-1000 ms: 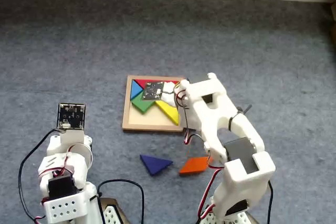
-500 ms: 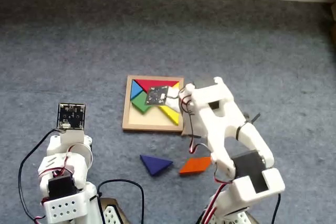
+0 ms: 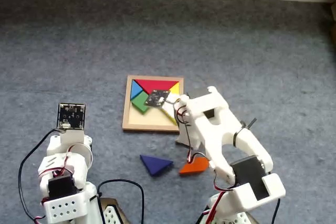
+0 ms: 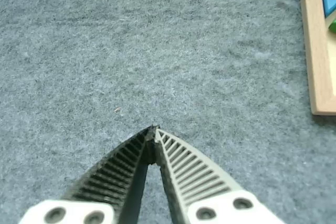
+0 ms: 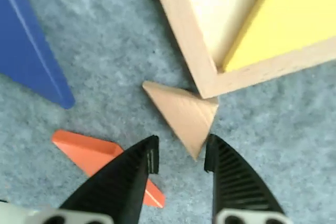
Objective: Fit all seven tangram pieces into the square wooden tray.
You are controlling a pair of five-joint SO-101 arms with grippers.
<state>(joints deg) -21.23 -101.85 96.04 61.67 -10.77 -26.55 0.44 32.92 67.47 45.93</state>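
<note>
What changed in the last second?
The right end effector drew back from above the tray to its near corner, jaws open at the plain wooden triangle; nothing gripped. The left end effector, blue triangle and orange piece stayed put.

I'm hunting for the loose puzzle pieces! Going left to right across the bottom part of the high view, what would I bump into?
left arm → blue triangle → orange piece → right arm's base. The wooden tray lies farther back, behind the blue triangle, so I skip it.
</note>
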